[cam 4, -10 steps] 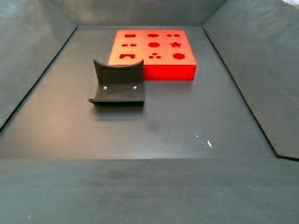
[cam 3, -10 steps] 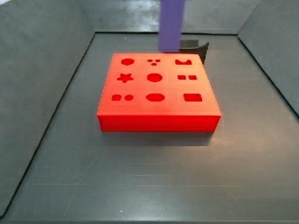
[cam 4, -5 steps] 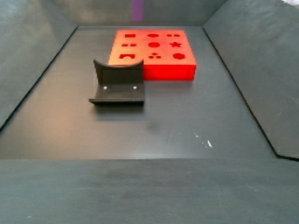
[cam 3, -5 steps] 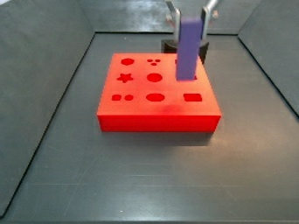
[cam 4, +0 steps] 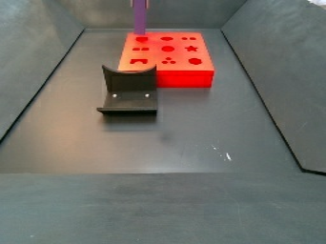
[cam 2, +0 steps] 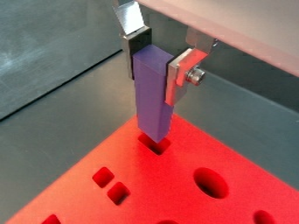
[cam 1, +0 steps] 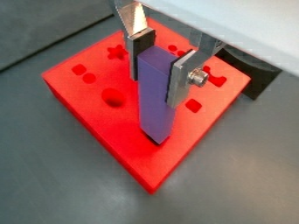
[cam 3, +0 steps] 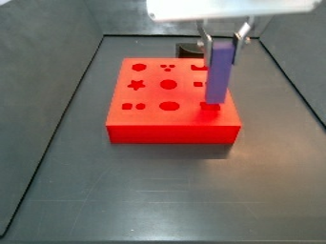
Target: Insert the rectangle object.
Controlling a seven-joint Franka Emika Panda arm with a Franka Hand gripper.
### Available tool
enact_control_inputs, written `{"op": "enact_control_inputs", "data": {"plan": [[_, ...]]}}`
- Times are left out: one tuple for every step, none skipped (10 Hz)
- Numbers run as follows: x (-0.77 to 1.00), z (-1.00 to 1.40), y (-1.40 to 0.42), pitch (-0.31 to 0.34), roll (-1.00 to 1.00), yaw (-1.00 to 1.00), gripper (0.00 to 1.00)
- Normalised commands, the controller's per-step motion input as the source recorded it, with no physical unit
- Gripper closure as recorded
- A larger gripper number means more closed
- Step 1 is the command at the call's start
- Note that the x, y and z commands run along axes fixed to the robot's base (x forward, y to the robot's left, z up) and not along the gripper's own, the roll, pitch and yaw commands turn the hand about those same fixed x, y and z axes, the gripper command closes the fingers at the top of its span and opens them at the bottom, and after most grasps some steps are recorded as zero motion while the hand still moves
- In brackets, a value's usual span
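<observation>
Worktop: dark grey floor (cam 4: 192,143), matt, with a few pale scuffs visible in a side view; grey walls (cam 3: 51,19) rise around it on the sides that show.
Red block: flat red block (cam 3: 140,122) with shaped holes lies on the worktop toward the back of the enclosure in a side view (cam 4: 204,74); its top carries round, star, square and rectangular cut-outs.
Fixture: dark L-shaped fixture (cam 4: 128,92) stands on the worktop just in front of the red block in a side view, apart from it.
Tool: tool (cam 1: 163,59) hangs above the red block, its flat silver fingers (cam 2: 184,72) clamped on the upper end of the bar; it also shows in a side view (cam 3: 224,36).
Rectangle object: rectangle object (cam 1: 153,96), a slim purple-blue bar, is held upright between the fingers; in a wrist view (cam 2: 152,96) its lower end meets a rectangular hole in the block's top, and in a side view (cam 3: 218,71) it stands over the block's near right corner. How far it sits in the hole cannot be told.
Far side view: only a purple strip of the bar (cam 4: 139,17) shows above the block's back edge.
</observation>
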Motion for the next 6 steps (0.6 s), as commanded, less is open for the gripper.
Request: {"op": "enact_control_inputs", "data": {"plan": [[0.55, -0.29, -0.09, 0.044, 0.34, 0.00, 1.00], [0.04, -0.20, 0.00, 0.057, 0.17, -0.01, 1.00], [-0.13, -0.11, 0.18, 0.014, 0.00, -0.08, 1.00], [-0.32, -0.08, 0.23, 0.000, -0.06, -0.11, 1.00], [-0.40, -0.02, 0.20, -0.016, -0.16, -0.07, 1.00], [-0.32, 0.00, 0.00, -0.044, -0.21, 0.00, 1.00]]}}
